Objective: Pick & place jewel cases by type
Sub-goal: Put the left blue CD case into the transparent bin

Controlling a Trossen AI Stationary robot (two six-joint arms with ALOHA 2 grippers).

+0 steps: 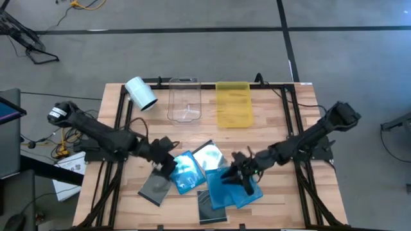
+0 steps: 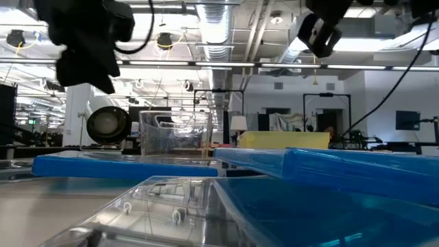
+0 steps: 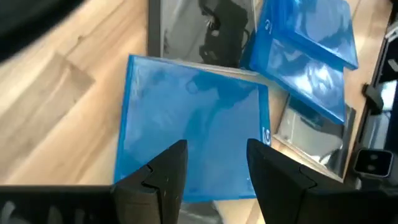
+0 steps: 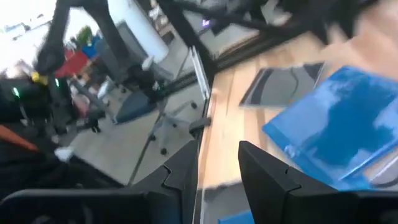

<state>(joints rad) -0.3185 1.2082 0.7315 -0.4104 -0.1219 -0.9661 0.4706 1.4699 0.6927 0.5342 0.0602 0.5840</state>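
Jewel cases (image 1: 199, 179): overlapping pile, blue, grey and clear, lay at the bench's (image 1: 282, 205) near-centre. Left end effector (image 3: 214, 165): hovered over a blue jewel case (image 3: 193, 127), fingers (image 3: 165, 171) apart, holding nothing. Right end effector (image 1: 239, 172): above the pile's right side, fingers parted with nothing visibly between them. Clear tray (image 1: 184, 99) and yellow tray (image 1: 232, 104): far edge.

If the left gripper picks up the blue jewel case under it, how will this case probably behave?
The blue jewel case looks thin, flat and rigid, so it would probably stay stiff and feel light. Its glossy surface suggests it may slip between the left gripper fingers, which stand open above it. It lies flat against neighbouring cases on the table, so an edge may be hard to catch.
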